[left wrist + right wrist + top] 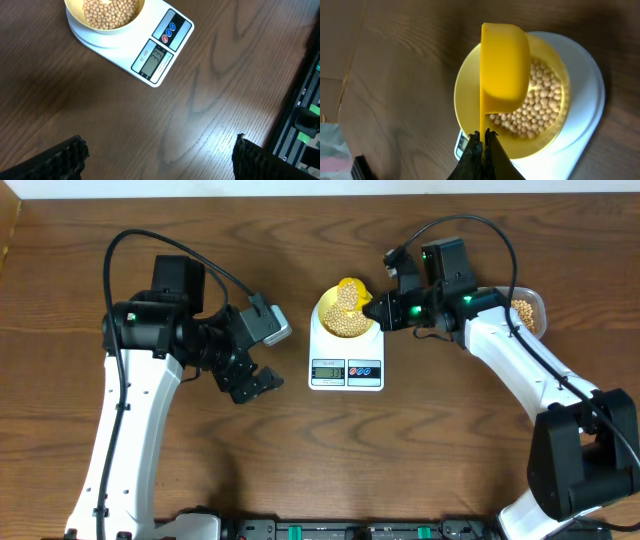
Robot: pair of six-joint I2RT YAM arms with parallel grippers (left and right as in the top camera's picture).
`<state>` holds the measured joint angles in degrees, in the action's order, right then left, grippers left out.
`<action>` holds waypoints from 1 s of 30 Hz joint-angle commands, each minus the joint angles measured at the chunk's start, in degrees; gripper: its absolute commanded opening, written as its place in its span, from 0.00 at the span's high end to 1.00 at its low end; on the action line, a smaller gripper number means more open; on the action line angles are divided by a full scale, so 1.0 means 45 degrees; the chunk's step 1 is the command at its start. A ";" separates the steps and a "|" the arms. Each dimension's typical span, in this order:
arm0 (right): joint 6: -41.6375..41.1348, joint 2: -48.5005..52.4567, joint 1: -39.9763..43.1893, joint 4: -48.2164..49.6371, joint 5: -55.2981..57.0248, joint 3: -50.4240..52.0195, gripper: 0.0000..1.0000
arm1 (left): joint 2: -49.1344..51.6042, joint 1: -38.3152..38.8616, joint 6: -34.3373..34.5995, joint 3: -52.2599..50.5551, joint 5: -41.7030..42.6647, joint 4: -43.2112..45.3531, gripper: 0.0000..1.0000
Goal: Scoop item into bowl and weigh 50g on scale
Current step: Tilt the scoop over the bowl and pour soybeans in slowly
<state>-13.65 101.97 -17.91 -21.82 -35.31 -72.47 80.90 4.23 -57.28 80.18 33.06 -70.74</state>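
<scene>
On the middle of the table [300, 460] the scale [346, 370] carries the bowl [325, 315], which already holds a good heap of beans [350, 322]. Above it the right gripper [483, 144] is pinched tight on the thin handle of the yellow scoop [504, 65], which is tipped on its side over the bowl; its inside is out of sight, so I cannot tell whether it is empty. Beside the scale the left gripper [255, 383] hangs with jaws spread wide, holding nothing. More beans lie in the clear tub [528, 313] behind the right arm. Scooping and pouring look well under way. What remains, I judge, is checking the display [154, 59] and adjusting the beans to the target weight.
</scene>
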 commanded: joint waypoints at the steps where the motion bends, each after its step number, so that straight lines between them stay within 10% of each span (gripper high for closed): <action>1: -0.0121 0.0058 -0.0223 0.0185 0.0355 0.0010 0.99 | 0.0073 0.0019 -0.0219 0.0112 0.0165 -0.0083 0.05; 30: -0.0058 -0.0097 -0.0510 -0.0301 0.1409 0.0010 0.99 | 0.0073 0.0019 -0.0223 0.0112 0.0165 -0.0083 0.05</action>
<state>-14.94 101.97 -19.46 -22.37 -29.63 -72.47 80.90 4.23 -57.28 80.18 33.06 -70.74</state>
